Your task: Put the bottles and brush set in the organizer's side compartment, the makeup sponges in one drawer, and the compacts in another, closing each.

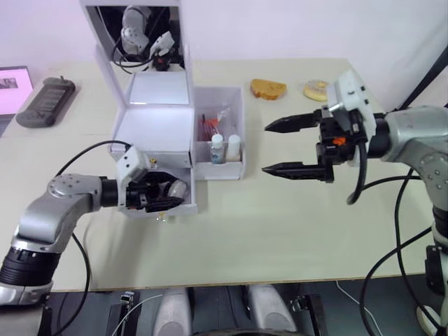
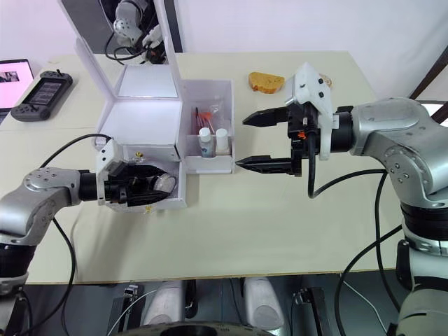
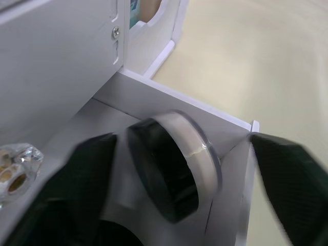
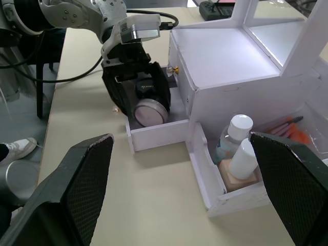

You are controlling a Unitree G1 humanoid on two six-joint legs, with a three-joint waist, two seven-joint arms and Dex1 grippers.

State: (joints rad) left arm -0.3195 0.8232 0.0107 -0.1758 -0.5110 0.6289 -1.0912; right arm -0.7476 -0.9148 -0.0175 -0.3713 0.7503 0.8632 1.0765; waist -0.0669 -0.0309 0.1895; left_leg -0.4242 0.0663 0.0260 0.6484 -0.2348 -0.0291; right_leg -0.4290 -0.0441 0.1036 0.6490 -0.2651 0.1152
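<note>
The white organizer [image 1: 157, 126] stands with its mirror lid [image 1: 133, 35] upright and its lower drawer [image 1: 183, 206] pulled out. My left gripper [image 1: 170, 193] reaches into that drawer, open, its fingers [image 3: 77, 179] either side of a black compact [image 3: 174, 164] that leans on edge inside. A second dark round case [image 4: 147, 88] seems to lie behind it. The two bottles [image 1: 218, 148] and the brush set [image 1: 210, 124] stand in the side compartment [image 1: 241, 112]. My right gripper [image 1: 266, 148] hovers open and empty just right of that compartment. The makeup sponges are out of view.
The upper drawer is shut, with a crystal knob [image 3: 15, 161]. A dark handheld controller [image 1: 45, 101] and a pink-screened tablet [image 1: 10, 87] lie at the far left. A brown bread-like piece [image 1: 268, 88] and a pale round item [image 1: 316, 89] lie behind my right gripper.
</note>
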